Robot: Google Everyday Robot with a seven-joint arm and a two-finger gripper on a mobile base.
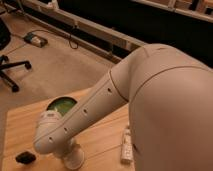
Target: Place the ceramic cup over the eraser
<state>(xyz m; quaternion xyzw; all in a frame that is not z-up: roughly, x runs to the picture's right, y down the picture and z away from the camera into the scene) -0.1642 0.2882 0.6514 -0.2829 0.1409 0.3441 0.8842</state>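
Basically, the smooth white arm w/ rounded shell reaches down to the pale wood-grain table point(20, 125). The gripper point(69, 150) sits at its lower end, low over the tabletop near the front edge; can't tell how far it's open or what it holds. The stubby white cylinder below it looks like the ceramic cup point(76, 161), approx. touching the wood. The eraser point(25, 158), a flat matte black block, lies left of it, apart. A round green bowl point(60, 106) sits behind, and a white labelled bottle point(127, 146) lies to the right.
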